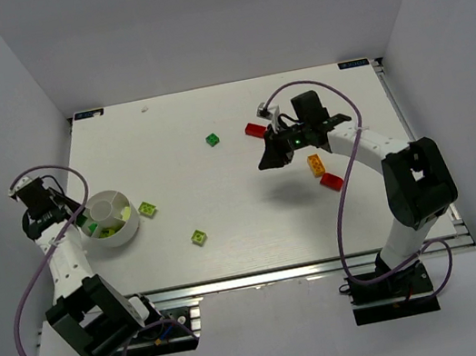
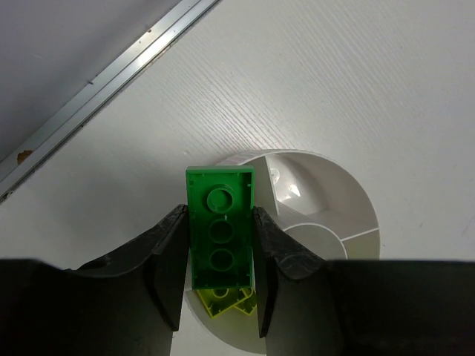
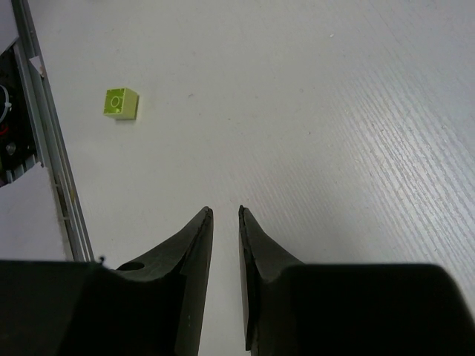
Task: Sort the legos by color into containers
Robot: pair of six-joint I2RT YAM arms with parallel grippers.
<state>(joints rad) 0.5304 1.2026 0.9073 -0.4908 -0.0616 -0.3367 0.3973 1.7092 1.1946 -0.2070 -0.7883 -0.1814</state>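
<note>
My left gripper [image 2: 219,211] is shut on a dark green lego [image 2: 220,237], which hangs upright over the near rim of the white divided container [image 2: 356,204]. Two lime legos [image 2: 226,300] lie in the compartment below it. From above, the left gripper [image 1: 79,215] is at the left side of the container [image 1: 124,198]. My right gripper [image 3: 224,211] hovers over bare table, open by a narrow gap with nothing in it. Loose legos: lime [image 1: 148,209], lime [image 1: 199,236], dark green [image 1: 212,139], red [image 1: 254,130], orange [image 1: 316,163], red [image 1: 332,182].
From above, the right gripper's camera mount appears beside the far red lego. The right gripper [image 1: 271,155] hangs between that red lego and the orange one. An aluminium rail [image 3: 44,126] edges the table, with a lime lego [image 3: 121,102] near it. White walls enclose the table.
</note>
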